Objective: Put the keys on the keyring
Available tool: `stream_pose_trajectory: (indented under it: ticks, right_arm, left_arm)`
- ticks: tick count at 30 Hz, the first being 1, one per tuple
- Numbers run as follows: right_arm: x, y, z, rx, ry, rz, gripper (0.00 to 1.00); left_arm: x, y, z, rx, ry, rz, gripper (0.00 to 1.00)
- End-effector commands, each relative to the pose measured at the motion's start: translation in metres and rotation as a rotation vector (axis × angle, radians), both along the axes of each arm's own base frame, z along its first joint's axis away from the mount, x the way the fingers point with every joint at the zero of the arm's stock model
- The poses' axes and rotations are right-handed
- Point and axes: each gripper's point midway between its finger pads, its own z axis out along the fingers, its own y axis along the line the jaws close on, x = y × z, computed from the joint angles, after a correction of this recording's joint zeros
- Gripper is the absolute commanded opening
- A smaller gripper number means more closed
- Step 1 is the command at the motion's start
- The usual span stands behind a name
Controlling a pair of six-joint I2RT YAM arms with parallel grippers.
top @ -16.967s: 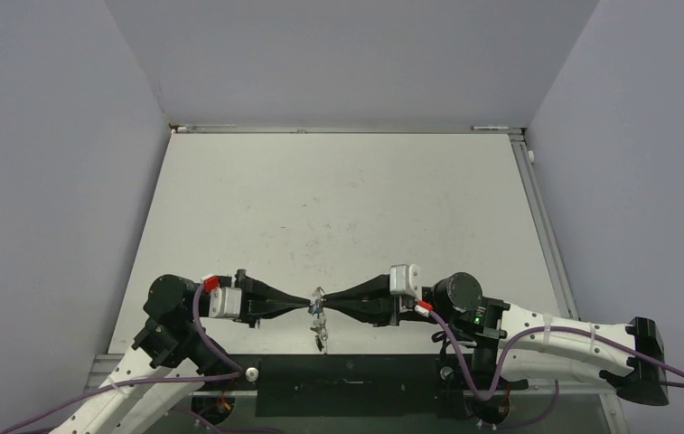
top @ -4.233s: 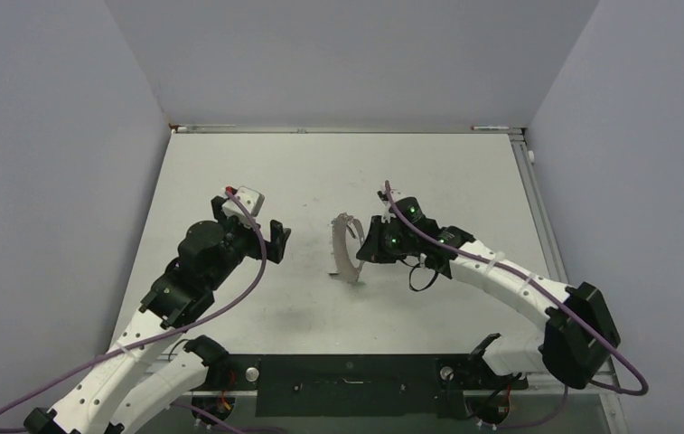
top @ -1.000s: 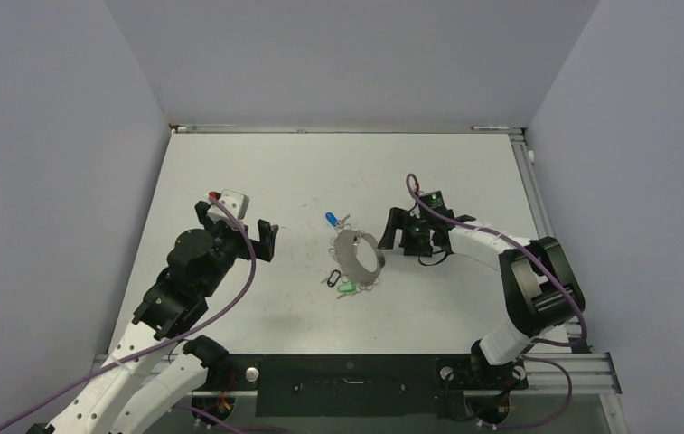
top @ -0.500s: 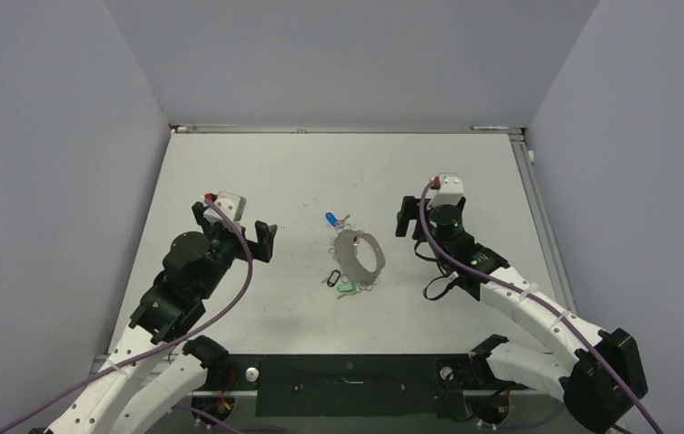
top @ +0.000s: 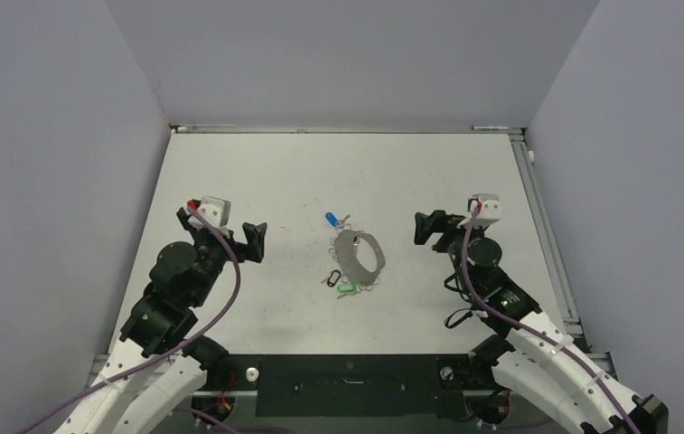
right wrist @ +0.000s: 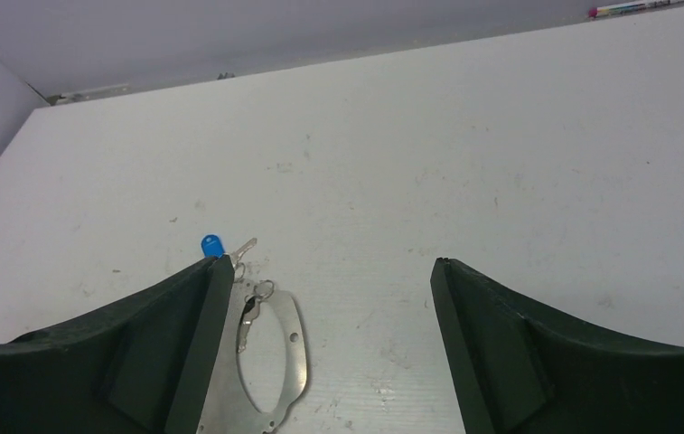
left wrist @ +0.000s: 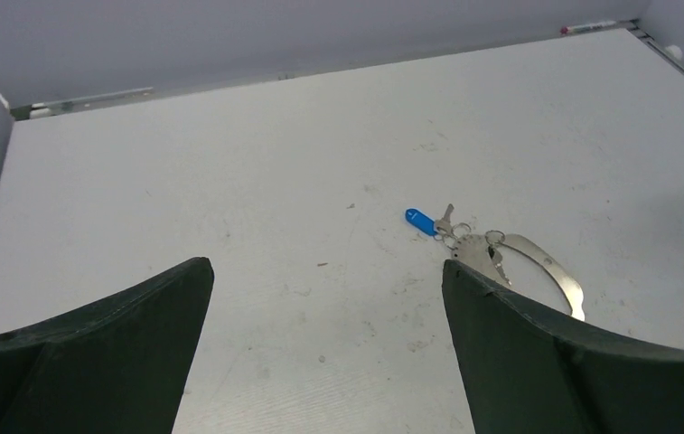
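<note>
Currently both grippers hang above the table, holding nothing. We note the left gripper with its fingers spread wide, and the right gripper spread likewise. The keyring lies flat on the table between them, well apart from each. The blue key lies at the hoop's far-left edge. The green key lies at its near edge, beside a black oval loop. We cannot tell whether either key is threaded on.
</note>
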Motion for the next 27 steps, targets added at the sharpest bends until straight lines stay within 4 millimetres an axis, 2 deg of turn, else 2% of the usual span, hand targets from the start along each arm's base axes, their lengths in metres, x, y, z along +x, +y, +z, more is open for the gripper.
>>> stream_pose_trajectory:
  ticks: [1, 5, 10, 24, 27]
  right_arm:
    - [-0.011, -0.012, 0.031, 0.087, -0.116, -0.031, 0.84]
    - [-0.024, -0.021, 0.044, 0.135, -0.201, -0.03, 0.84]
    - [-0.032, -0.02, 0.057, 0.162, -0.264, 0.005, 0.85]
    - [-0.031, -0.019, 0.053, 0.146, -0.261, 0.009, 0.85]
    - [-0.032, -0.017, 0.055, 0.151, -0.28, 0.023, 0.82]
  left_arm:
    - [-0.013, 0.045, 0.046, -0.12, -0.166, 0.189, 0.96]
    - [-0.029, 0.053, 0.057, -0.169, -0.292, 0.175, 0.96]
    - [-0.027, 0.053, 0.056, -0.157, -0.278, 0.181, 0.96]
    - [-0.026, 0.044, 0.053, -0.137, -0.271, 0.132, 0.96]
    - [-0.026, 0.043, 0.053, -0.135, -0.271, 0.13, 0.96]
